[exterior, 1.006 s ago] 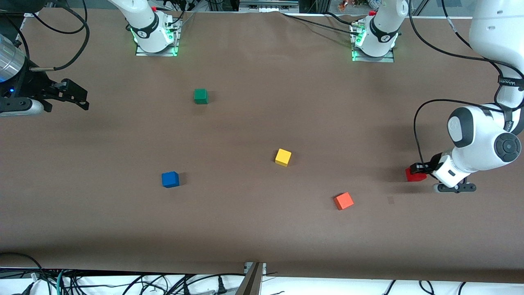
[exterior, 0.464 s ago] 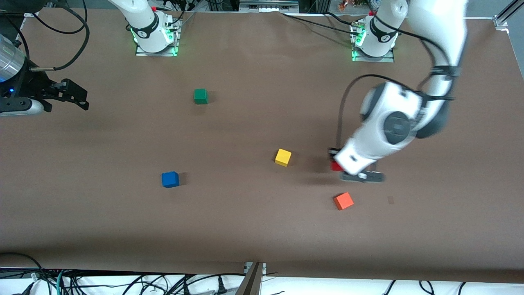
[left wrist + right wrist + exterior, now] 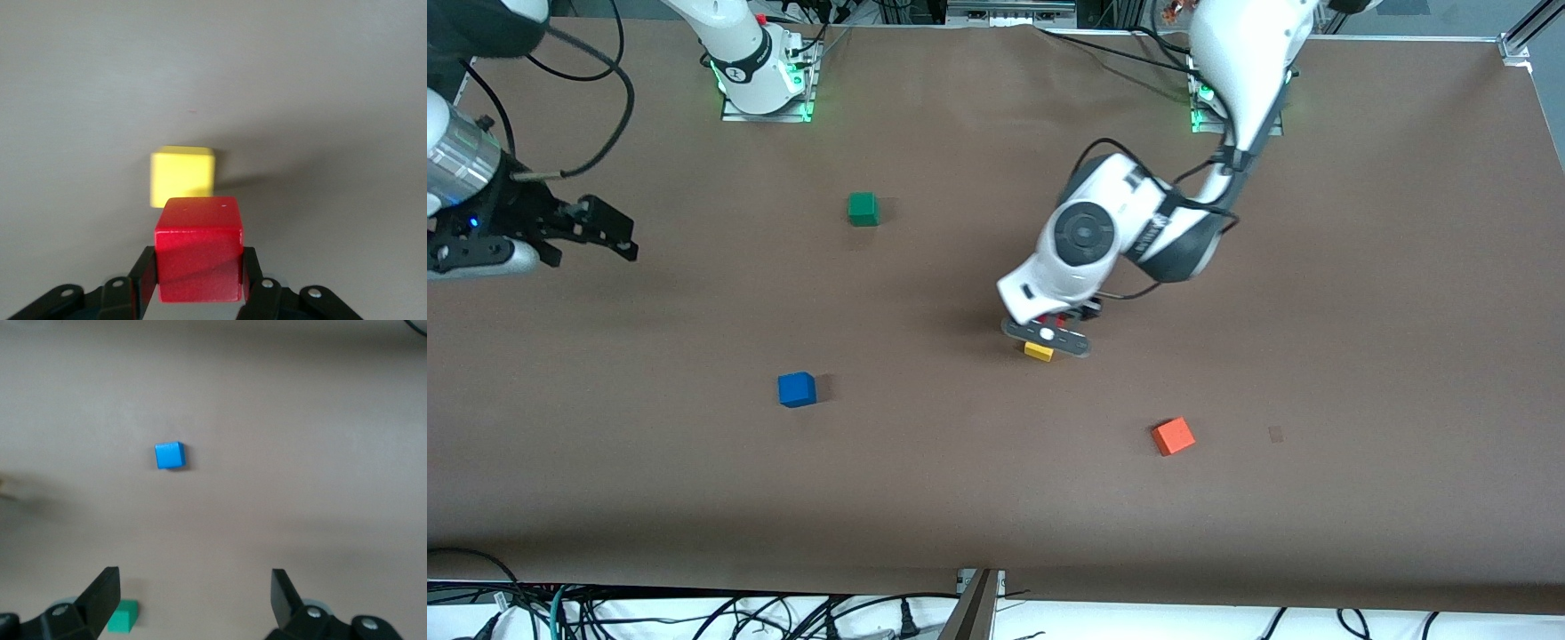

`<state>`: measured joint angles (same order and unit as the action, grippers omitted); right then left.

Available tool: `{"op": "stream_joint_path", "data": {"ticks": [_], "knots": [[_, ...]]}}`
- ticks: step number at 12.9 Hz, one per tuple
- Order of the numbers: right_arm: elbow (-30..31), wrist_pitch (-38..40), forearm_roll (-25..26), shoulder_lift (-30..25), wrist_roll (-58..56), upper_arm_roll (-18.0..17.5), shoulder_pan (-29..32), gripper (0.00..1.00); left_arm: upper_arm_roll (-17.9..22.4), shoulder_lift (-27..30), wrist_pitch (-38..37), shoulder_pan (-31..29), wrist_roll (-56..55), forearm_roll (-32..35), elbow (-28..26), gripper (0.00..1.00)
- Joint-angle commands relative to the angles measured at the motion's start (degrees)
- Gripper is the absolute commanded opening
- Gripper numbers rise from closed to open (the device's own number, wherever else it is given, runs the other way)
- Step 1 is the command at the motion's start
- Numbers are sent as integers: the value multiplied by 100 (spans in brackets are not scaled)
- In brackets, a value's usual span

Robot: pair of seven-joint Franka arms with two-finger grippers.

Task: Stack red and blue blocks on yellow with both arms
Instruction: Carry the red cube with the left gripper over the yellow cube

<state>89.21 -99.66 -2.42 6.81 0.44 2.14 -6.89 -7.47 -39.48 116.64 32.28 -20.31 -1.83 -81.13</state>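
Observation:
My left gripper (image 3: pixel 1060 320) is shut on the deep red block (image 3: pixel 199 250) and holds it in the air over the yellow cube (image 3: pixel 1039 352). In the left wrist view the yellow cube (image 3: pixel 182 175) lies on the table under the red block, showing just past its edge. My wrist hides most of the red block (image 3: pixel 1060 319) in the front view. The blue block (image 3: pixel 797 389) sits alone on the table toward the right arm's end, and also shows in the right wrist view (image 3: pixel 170 455). My right gripper (image 3: pixel 609 233) hangs open and empty high over that end of the table.
A green cube (image 3: pixel 863 209) sits farther from the front camera than the blue block. An orange-red cube (image 3: pixel 1173 436) lies nearer to the front camera than the yellow cube, toward the left arm's end. Brown paper covers the table (image 3: pixel 1360 311).
My left arm has swung in from its end of the table, carrying the red block to above the yellow cube. My right gripper has shifted only slightly.

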Motion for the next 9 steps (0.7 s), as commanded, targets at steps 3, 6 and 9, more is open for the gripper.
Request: {"op": "stream_joint_path", "data": {"ticks": [3,6,9], "knots": [[-141,-141,-31,311,79,-20,-14,100,96,-385,148,112,36,24,300,0],[-141,-308,135,619,17,-12,-5,100,131,-385,148,95,36,7,308,0],[-141,-317,303,778,9,-12,-5,100,149,-350,131,68,10,16,309,0]]}}
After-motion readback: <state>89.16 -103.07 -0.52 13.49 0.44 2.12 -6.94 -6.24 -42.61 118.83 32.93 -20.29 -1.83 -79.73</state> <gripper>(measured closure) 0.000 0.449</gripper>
